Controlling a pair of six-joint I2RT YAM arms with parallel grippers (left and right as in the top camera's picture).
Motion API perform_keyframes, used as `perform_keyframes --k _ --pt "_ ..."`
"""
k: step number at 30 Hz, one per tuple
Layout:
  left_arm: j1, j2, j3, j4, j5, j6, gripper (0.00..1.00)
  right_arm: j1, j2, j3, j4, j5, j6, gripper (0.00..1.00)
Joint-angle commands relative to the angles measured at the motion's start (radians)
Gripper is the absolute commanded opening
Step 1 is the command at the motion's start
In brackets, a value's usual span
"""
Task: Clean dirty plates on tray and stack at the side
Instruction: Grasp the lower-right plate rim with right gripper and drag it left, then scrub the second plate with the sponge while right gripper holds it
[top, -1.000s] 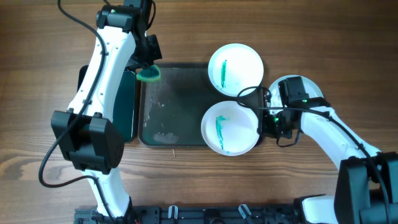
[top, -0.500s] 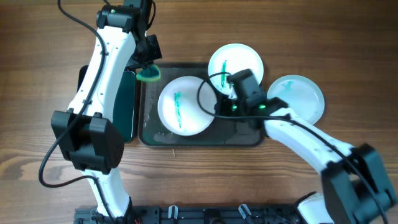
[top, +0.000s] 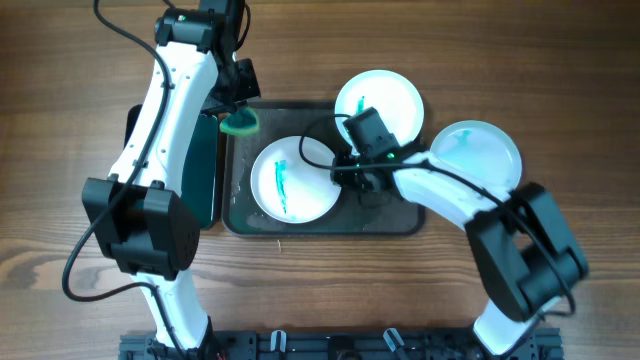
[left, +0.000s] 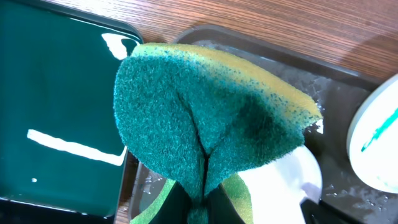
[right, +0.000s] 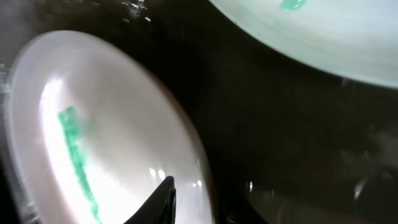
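One plate (top: 293, 178) with a teal streak lies on the left half of the dark grey tray (top: 385, 215). My right gripper (top: 342, 168) is closing at its right rim; in the right wrist view one finger lies on top of the plate (right: 93, 137). A second streaked plate (top: 378, 105) sits at the tray's far right corner, also in the right wrist view (right: 323, 31). A third plate (top: 480, 155) with a small teal smear lies on the table to the right. My left gripper (top: 238, 112) is shut on a green-and-yellow sponge (left: 205, 112) above the tray's far left corner.
A smaller black tray with a teal inside (top: 205, 170) stands left of the grey tray, mostly under my left arm; it also shows in the left wrist view (left: 56, 112). The grey tray's floor is wet. The wooden table (top: 80, 80) lies all around.
My right gripper has dragged the streaked plate from the tray's near right end to its left half. The left arm and sponge have not moved.
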Motion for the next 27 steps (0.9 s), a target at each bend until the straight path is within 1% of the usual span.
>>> perform_keyframes --k 1,6,10,14,18,23,24,26,27 --pt "0.000 -0.029 -0.051 0.016 0.068 0.003 0.04 -0.002 0.078 0.061 -0.016 -0.023 -0.021 0.20" --pt "-0.001 -0.029 -0.160 0.077 0.141 -0.014 0.04 -0.005 0.088 0.065 -0.016 -0.030 -0.010 0.04" --pt "-0.015 -0.029 -0.281 0.155 0.180 -0.014 0.04 -0.006 0.088 0.065 -0.015 -0.029 0.007 0.04" --pt "-0.071 -0.029 -0.391 0.248 0.182 -0.013 0.04 -0.006 0.088 0.064 -0.012 -0.029 0.007 0.04" --pt "-0.130 -0.029 -0.518 0.347 0.154 -0.011 0.04 -0.006 0.088 0.064 -0.014 -0.030 0.002 0.04" --pt "-0.154 -0.029 -0.719 0.529 0.050 -0.011 0.04 -0.006 0.088 0.064 -0.012 -0.037 -0.012 0.04" --pt "-0.150 -0.029 -0.756 0.573 0.047 -0.011 0.04 -0.006 0.088 0.064 -0.012 -0.037 -0.012 0.04" --pt "-0.144 -0.029 -0.784 0.611 0.060 -0.012 0.04 -0.006 0.088 0.064 -0.012 -0.043 -0.013 0.04" --pt "-0.144 -0.029 -0.785 0.617 0.094 0.019 0.04 -0.006 0.088 0.064 -0.012 -0.045 -0.016 0.04"
